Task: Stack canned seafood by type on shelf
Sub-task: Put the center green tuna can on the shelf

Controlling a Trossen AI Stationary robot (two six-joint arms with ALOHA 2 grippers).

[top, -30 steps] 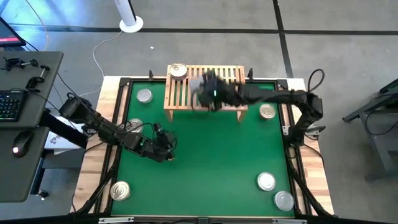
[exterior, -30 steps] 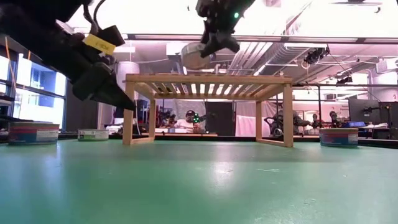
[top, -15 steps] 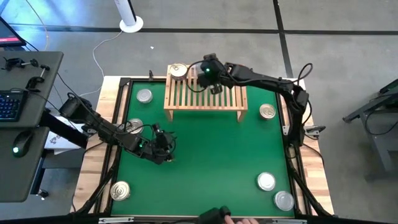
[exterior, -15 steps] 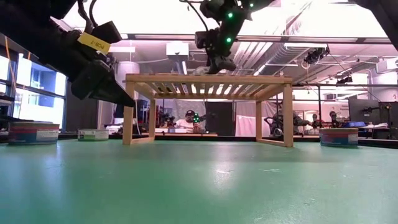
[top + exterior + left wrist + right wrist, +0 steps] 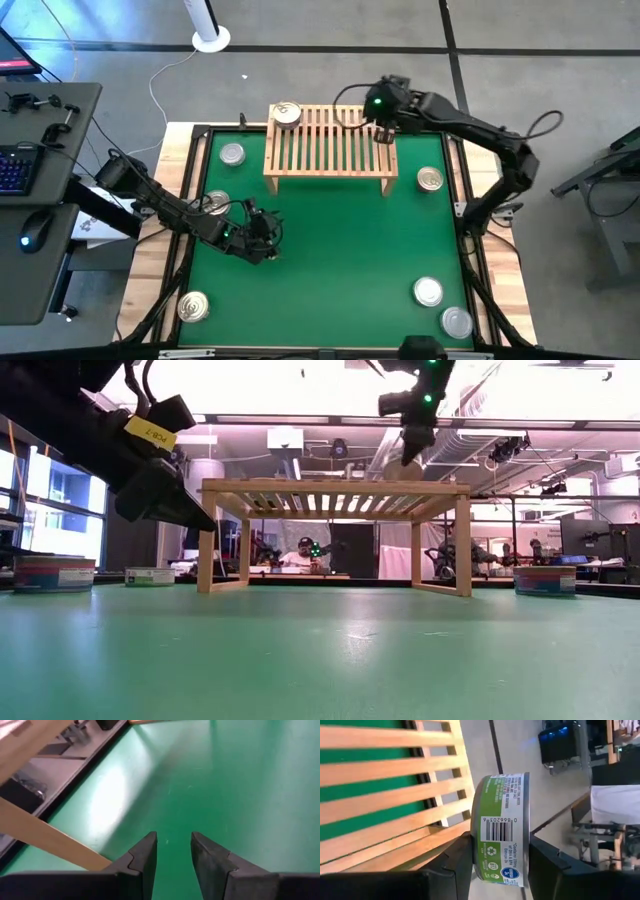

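Left gripper (image 5: 262, 232): we idle it in front of the shelf (image 5: 330, 150), fingers parted, empty.
Shelf: one tin (image 5: 286, 113) on its far-left corner.
Right gripper (image 5: 386, 128): we clamp a green-labelled tin (image 5: 501, 827) above its right end.
Left: six tins (image 5: 429, 292) on the mat.

eight tins (image 5: 286, 113), one shelf (image 5: 330, 150), two arms

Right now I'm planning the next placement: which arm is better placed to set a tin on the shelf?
The right: its gripper holds a tin over the shelf. The left gripper hangs empty, low over the mat.
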